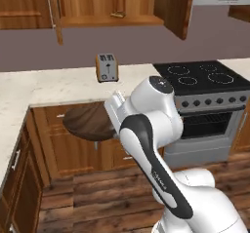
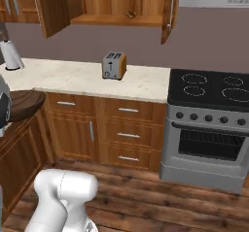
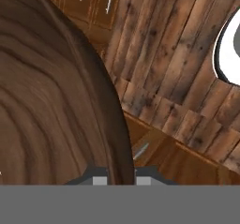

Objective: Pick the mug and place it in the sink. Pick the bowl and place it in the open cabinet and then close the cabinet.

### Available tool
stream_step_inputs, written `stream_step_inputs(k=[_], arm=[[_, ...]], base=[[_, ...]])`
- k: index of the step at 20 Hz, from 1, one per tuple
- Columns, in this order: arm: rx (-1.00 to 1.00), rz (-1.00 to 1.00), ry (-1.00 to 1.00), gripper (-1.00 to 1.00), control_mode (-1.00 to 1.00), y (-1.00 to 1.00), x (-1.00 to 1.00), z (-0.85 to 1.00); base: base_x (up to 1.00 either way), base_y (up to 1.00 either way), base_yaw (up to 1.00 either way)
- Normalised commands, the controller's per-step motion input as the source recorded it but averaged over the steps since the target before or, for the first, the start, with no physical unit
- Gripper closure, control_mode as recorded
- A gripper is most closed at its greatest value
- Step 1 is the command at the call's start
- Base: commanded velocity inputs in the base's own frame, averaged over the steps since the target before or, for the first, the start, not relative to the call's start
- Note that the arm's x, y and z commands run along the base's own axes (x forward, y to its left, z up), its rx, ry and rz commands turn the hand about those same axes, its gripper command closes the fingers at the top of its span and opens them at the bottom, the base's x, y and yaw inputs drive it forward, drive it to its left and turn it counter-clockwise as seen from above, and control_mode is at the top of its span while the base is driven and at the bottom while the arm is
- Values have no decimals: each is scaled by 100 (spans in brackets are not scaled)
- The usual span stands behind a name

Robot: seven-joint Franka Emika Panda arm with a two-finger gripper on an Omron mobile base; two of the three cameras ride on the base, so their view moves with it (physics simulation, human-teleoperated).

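Observation:
The bowl (image 1: 88, 122) is wide, shallow and dark brown with wood grain. It hangs in the air just off the counter's front edge, before the base cabinets, and also shows at the left edge of the right base view (image 2: 22, 105). In the hand view its rim (image 3: 56, 106) runs down between the fingertips, and my gripper (image 3: 118, 180) is shut on that rim. The cabinet (image 1: 112, 5) on the wall stands open above the counter, both doors swung out, its shelf (image 2: 121, 18) bare but for a small object. The mug and the sink are out of view.
A toaster (image 1: 106, 67) stands on the pale counter (image 1: 49, 86) under the open cabinet. A black stove with an oven (image 1: 205, 81) sits to the right. The open right door (image 1: 178, 8) juts out. A white jug-like thing (image 2: 9, 55) stands at far left.

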Motion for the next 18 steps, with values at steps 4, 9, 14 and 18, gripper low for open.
stream_step_inputs(k=[4, 9, 14, 18], arm=[[0, 0, 0, 100, 100, 0, 0, 0], [0, 0, 0, 100, 100, 0, 0, 0], [0, 0, 0, 100, 100, 0, 0, 0], [0, 0, 0, 100, 100, 0, 0, 0]], base=[[52, 0, -65], [69, 0, -22], [89, -4, 1], [30, -34, 17]])
